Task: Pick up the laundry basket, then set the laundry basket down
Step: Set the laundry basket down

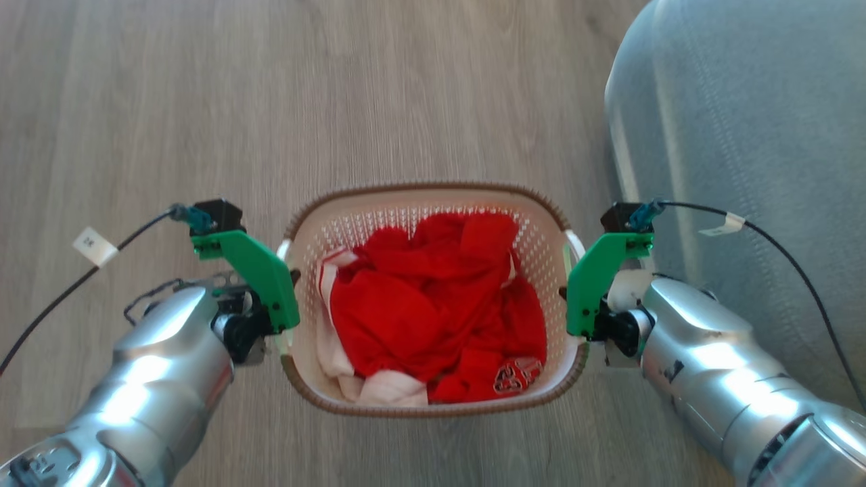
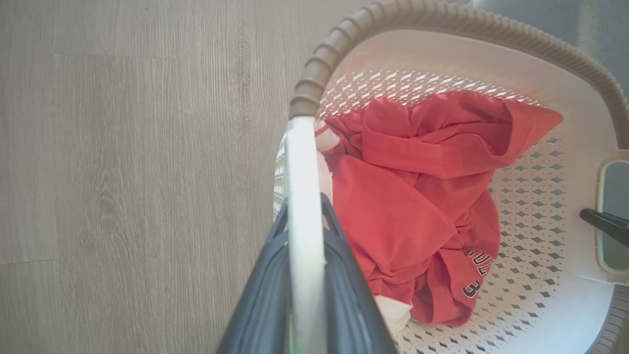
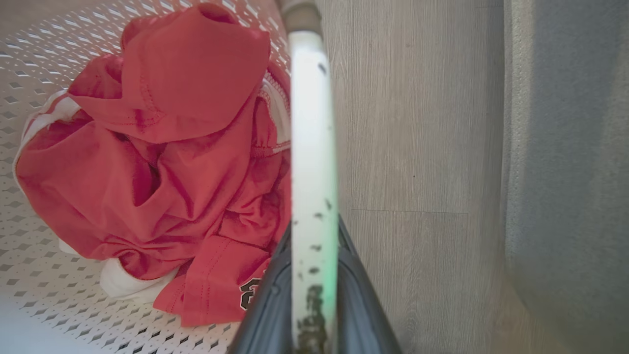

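Clamping one white handle [image 2: 304, 196] each, jaws of the left arm [image 1: 155, 365] and right arm [image 1: 710, 365] grip a laundry basket [image 1: 433, 186] holding red clothes [image 1: 433, 297].

The red shirt [image 2: 393, 211] bears partial lettering "BUL" and a "3".

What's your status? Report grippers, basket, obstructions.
Left gripper shut on laundry basket handle, right gripper likewise. Basket level between grippers, red clothes inside. Grey upholstery close on the right.

Home: plank floor [image 1: 203, 101], grey upholstery [image 1: 744, 122], laundry basket [image 1: 426, 188] of clothes [image 1: 433, 304]
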